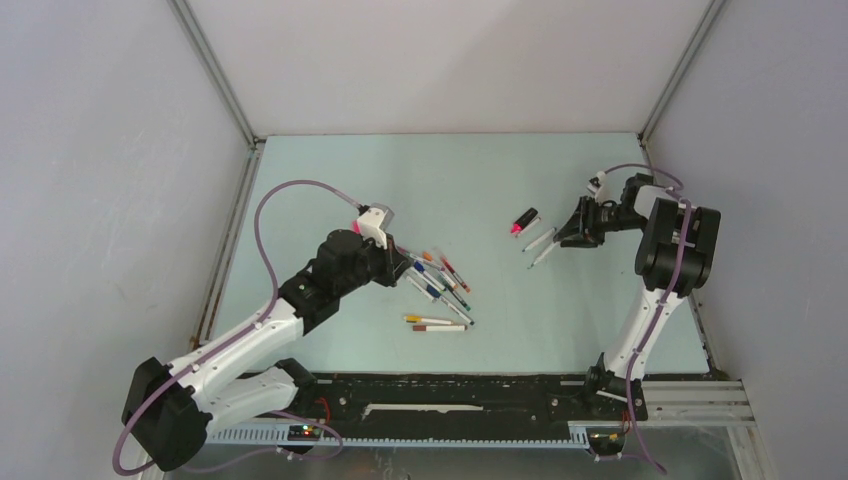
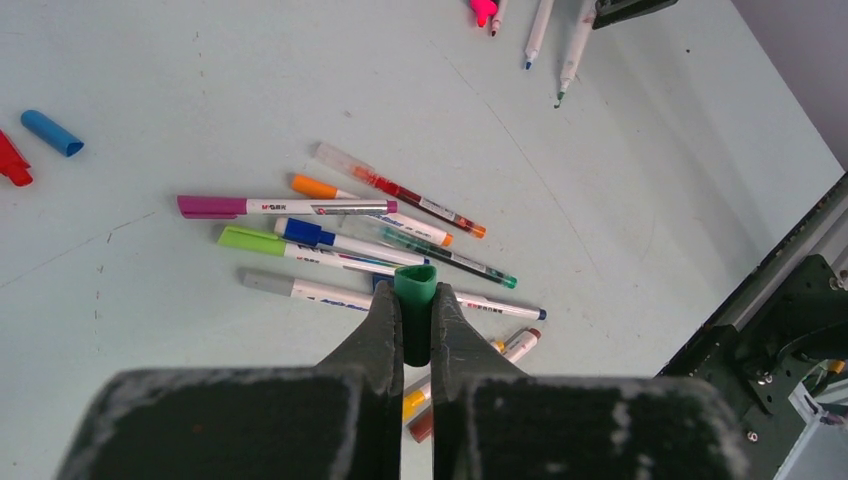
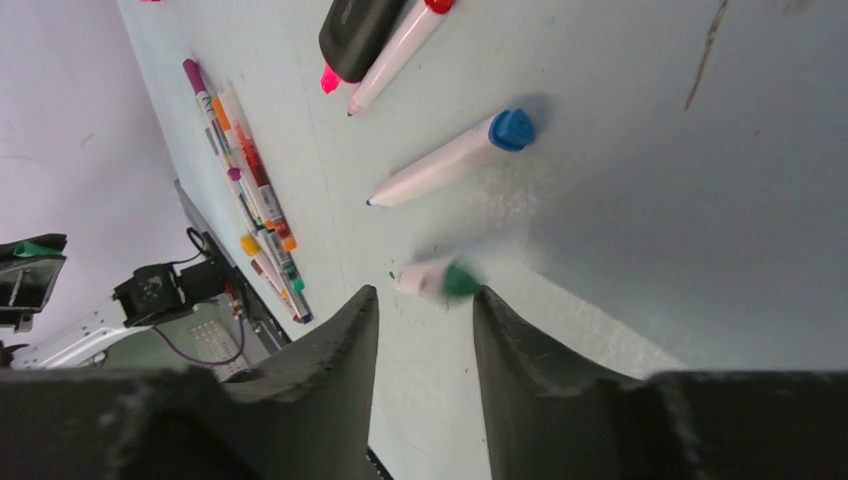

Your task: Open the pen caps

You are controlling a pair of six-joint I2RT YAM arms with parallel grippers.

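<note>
Left gripper (image 2: pixel 415 300) pinches 1 green cap (image 2: pixel 415 280), off its pen, above the pile of capped pens (image 2: pixel 300 207) — prob. held clear for dropping aside. Right gripper (image 3: pixel 422 295) is spread, empty, over a blurred green-ended pen (image 3: pixel 440 278) on the table (image 3: pixel 650 200) — likely the cap's own.

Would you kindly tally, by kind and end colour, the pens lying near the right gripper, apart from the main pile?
Black highlighter: 1
Red-ended thin pen: 1
Blue-ended thin pen: 1
Green-ended thin pen (blurred): 1
Total: 4
</note>
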